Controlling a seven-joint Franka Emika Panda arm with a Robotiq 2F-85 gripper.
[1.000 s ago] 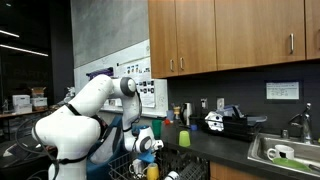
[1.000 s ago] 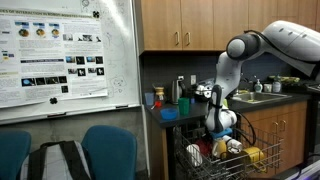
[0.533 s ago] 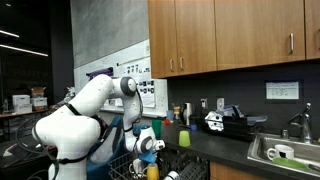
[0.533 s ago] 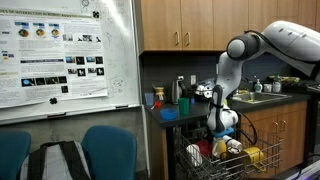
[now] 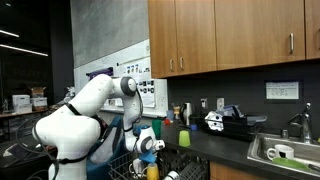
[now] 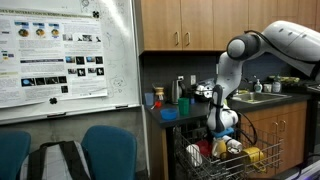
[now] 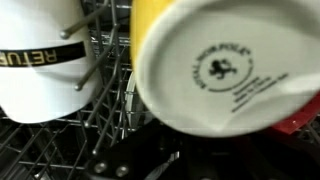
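My gripper (image 5: 150, 160) reaches down into the wire dish rack (image 5: 135, 168) of an open dishwasher; it also shows low over the rack (image 6: 205, 163) as the gripper (image 6: 230, 150). In the wrist view a yellow mug (image 7: 215, 70) fills the upper right, its white base with a printed crest turned toward the camera. To its left a white mug (image 7: 45, 60) with a black lettered band sits on the rack wires (image 7: 110, 110). The fingers show in the dark lower part of that view. The gripper is shut, and whether it holds anything does not show.
A red item (image 7: 305, 118) lies at the right edge of the wrist view. The counter carries a green cup (image 5: 184, 138), a black appliance (image 5: 228, 122) and a sink (image 5: 285, 152). Wooden cabinets (image 5: 230, 35) hang above. A poster board (image 6: 60, 60) and blue chairs (image 6: 110, 150) stand beside the dishwasher.
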